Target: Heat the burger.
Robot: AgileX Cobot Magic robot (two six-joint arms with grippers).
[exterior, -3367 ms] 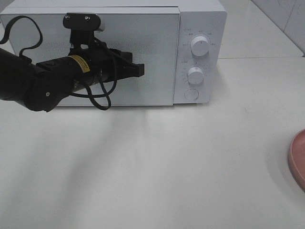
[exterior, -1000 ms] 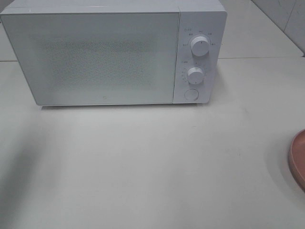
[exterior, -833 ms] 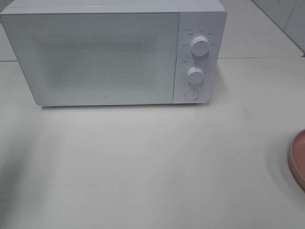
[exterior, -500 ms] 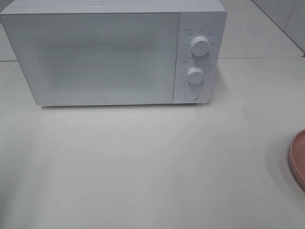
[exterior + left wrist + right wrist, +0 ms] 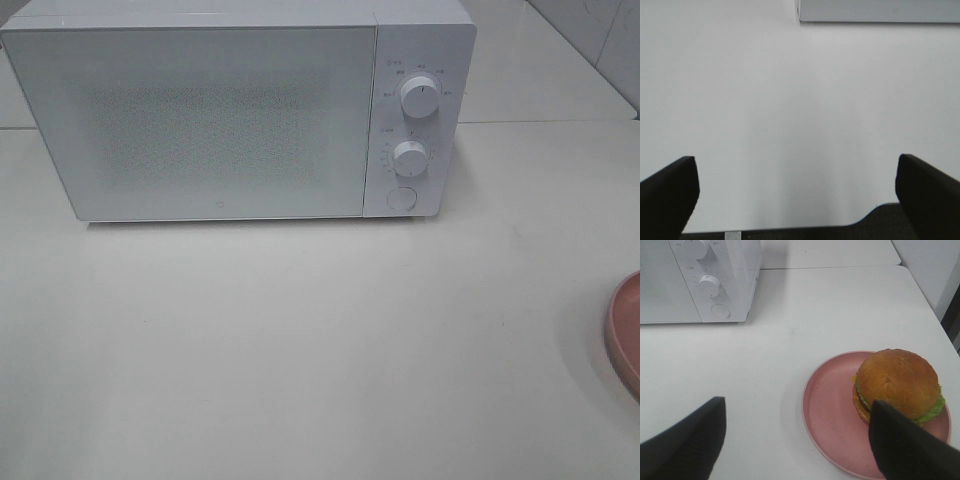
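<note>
Final Stage: Burger on Its Plate, Oven Door Shut

Overhead, the exterior high view shows the white microwave (image 5: 240, 110) standing at the back of the table (image 5: 320, 340) with its door (image 5: 200, 125) shut, two knobs and a round button on its control panel. Whatever lies behind the speckled door cannot be made out. Only a sliver of the pink plate (image 5: 625, 335) shows at the right edge; neither arm appears here.

Left wrist view: the left gripper (image 5: 797, 192) hangs over bare table, its jaws spread wide with nothing between them. The lower edge of the microwave is visible ahead.

Right wrist view: the right gripper (image 5: 797, 440) is likewise spread wide and empty. The burger (image 5: 897, 385) sits whole on the far half of the pink plate, well apart from the microwave, and one dark finger (image 5: 907, 447) overlaps its near side in the picture; contact cannot be judged.

Judgement of progress: heating is over. Nothing but drawing back the arms appears to remain.
</note>
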